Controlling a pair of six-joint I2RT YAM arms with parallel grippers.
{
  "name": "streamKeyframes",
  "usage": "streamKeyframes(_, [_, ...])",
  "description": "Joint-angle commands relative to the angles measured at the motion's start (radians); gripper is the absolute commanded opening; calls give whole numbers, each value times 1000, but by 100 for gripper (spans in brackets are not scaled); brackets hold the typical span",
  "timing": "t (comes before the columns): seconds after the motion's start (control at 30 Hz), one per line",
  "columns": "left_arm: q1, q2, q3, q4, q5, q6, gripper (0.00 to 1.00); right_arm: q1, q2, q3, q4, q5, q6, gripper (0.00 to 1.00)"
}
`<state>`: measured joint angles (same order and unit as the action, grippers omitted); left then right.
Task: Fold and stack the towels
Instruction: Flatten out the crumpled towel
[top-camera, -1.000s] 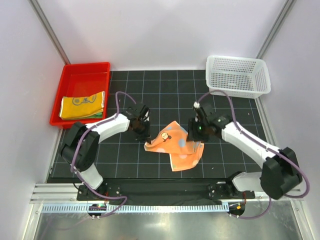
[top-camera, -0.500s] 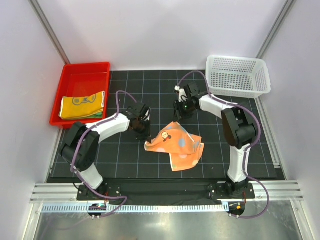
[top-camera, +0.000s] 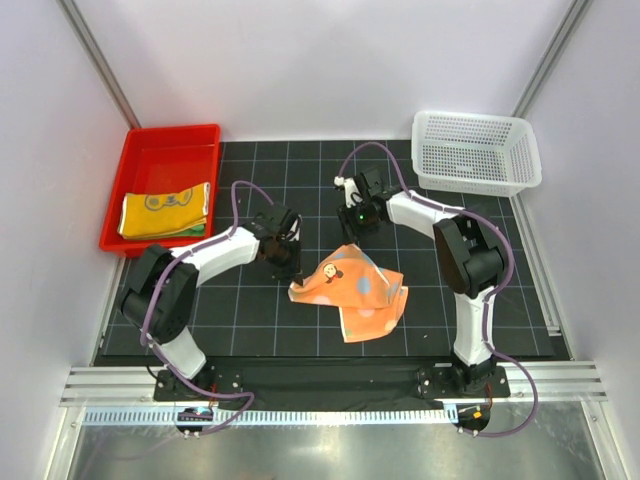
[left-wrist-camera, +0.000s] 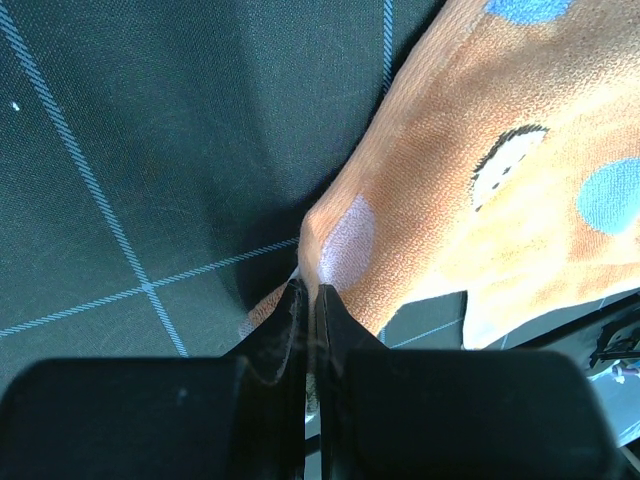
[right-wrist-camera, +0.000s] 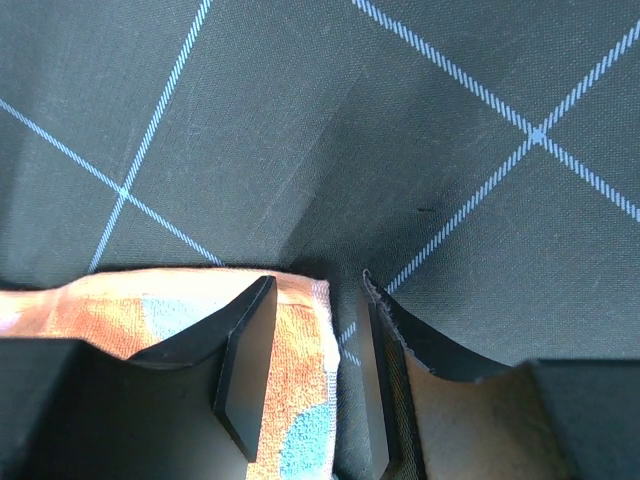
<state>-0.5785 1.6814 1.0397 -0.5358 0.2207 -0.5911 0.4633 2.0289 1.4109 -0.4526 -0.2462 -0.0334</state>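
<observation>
Pinching dotted towel (top-camera: 355, 290) corner w/ left hand (left-wrist-camera: 308, 292) (right hand (right-wrist-camera: 316, 290) spread over far edge).

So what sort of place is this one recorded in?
Probably a lab robot cell, not a home: plain white walls with aluminium posts, a black gridded mat, and a left arm and right arm bolted to a metal rail.

you're looking into a robot lab cell. plain white walls (top-camera: 320, 70) box in a black gridded mat (top-camera: 300, 180), and an aluminium rail (top-camera: 330, 383) runs along its near edge.
</observation>
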Motion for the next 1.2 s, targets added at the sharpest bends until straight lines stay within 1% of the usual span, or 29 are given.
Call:
streamKeyframes(0.0, [5,-38,20,8,-1,17,0,11,-9,-35,-38,44,-28,44])
streamKeyframes(0.1, [5,-34,19,8,-7,17,0,12,-6,-44,-58,54,-31,42])
streamKeyframes(0.17, [3,-29,17,8,-9,17,0,14,1,-50,-61,44,-28,38])
streamKeyframes(0.3, [3,-22,17,10,-26,13,0,14,-13,-82,-38,-40,-10,27])
streamKeyframes(0.4, [3,-12,28,10,-32,5,0,9,-18,-90,-38,-60,3,11])
streamKeyframes(0.43, [5,-9,37,10,-35,4,0,5,-33,-99,-31,-86,12,2])
streamKeyframes(0.53, [5,11,78,5,-37,4,0,-21,-79,-121,8,-104,62,1])
streamKeyframes(0.6, [6,30,112,-22,-56,14,0,-44,-159,-135,49,-96,108,1])
streamKeyframes(0.63, [8,37,153,-36,-69,33,0,-52,-191,-147,61,-87,125,1])
streamKeyframes(0.73, [20,40,219,-67,-76,77,0,-58,-320,-147,87,-21,167,1])
streamKeyframes(0.8, [29,26,298,-87,-72,97,0,-60,-405,-136,85,24,184,1])
streamKeyframes(0.87, [43,-5,383,-102,-72,126,0,-60,-459,-109,60,50,202,1])
streamKeyframes(0.9, [46,-18,413,-118,-66,138,0,-58,-511,-99,54,86,208,1])
streamKeyframes(1.0, [49,-81,509,-131,-54,200,0,-57,-600,-78,64,113,222,1])
streamKeyframes(1.03, [49,-98,525,-130,-50,215,0,-52,-663,-76,77,123,228,1])
streamKeyframes(1.07, [49,-144,545,-130,-49,226,0,-49,-699,-70,80,131,228,1])
streamKeyframes(1.17, [49,-213,602,-142,-43,247,0,-35,-826,-43,81,139,231,1])
